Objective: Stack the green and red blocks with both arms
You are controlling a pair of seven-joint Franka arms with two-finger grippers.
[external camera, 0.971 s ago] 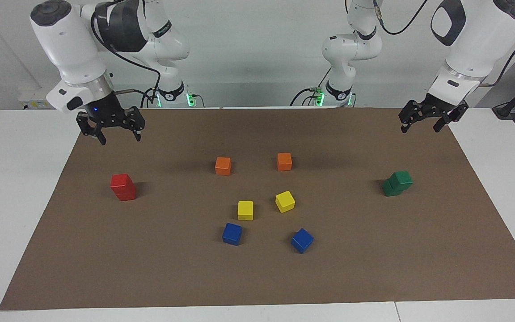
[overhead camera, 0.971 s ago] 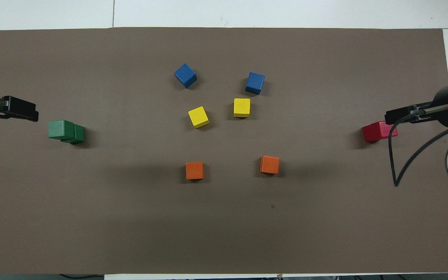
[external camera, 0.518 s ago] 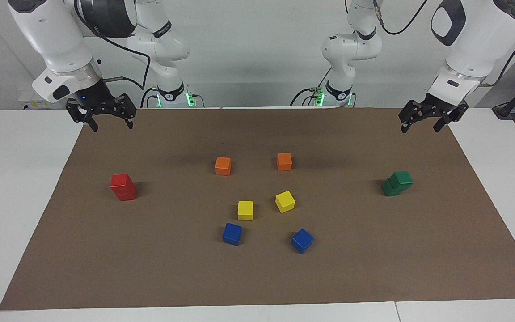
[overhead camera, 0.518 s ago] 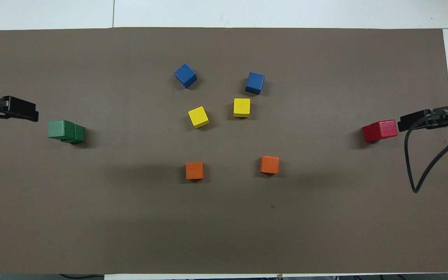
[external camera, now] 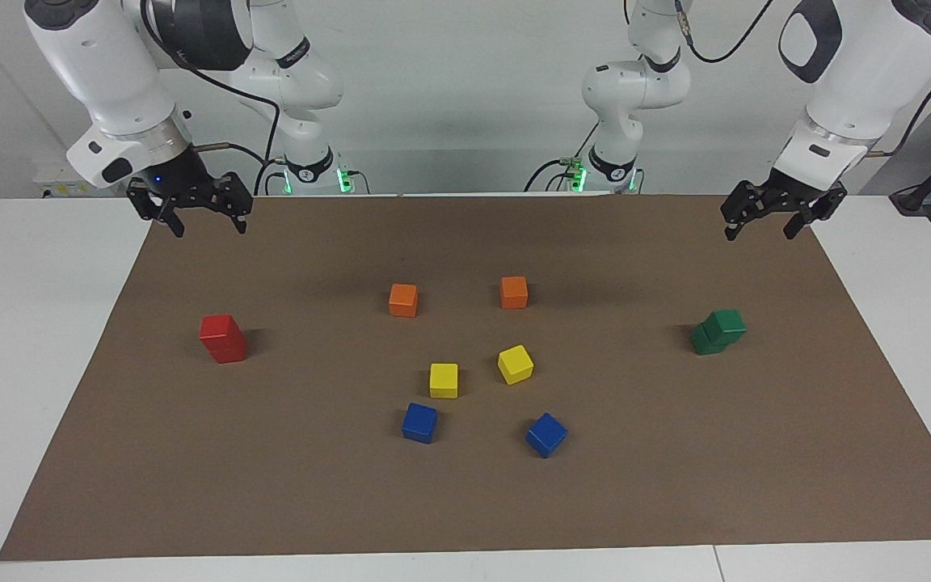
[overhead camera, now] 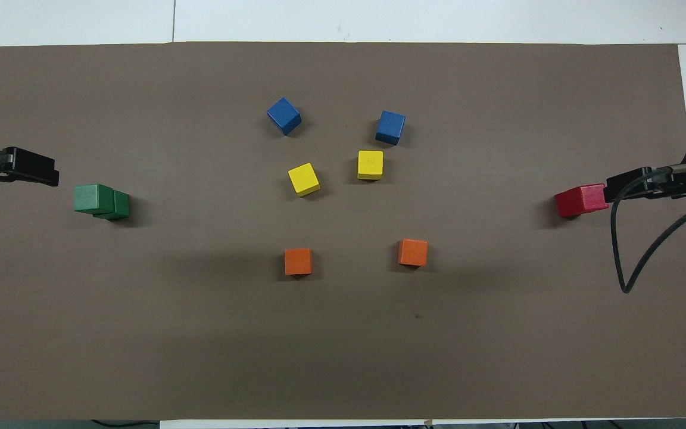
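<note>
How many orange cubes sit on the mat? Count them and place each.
2. One orange cube lies toward the right arm's end, the other orange cube beside it toward the left arm's end. Both are nearer to the robots than the yellow cubes. None looks hidden.

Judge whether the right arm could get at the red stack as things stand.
Probably yes: the right gripper hangs open above the mat's edge, the red stack stands alone, and nothing lies between them.

Six loose cubes (external camera: 473, 356) crowd the mat's (external camera: 676, 485) middle; my red stack (external camera: 222, 339) and green stack (external camera: 718, 332) stand well apart at its ends, open mat around both.
</note>
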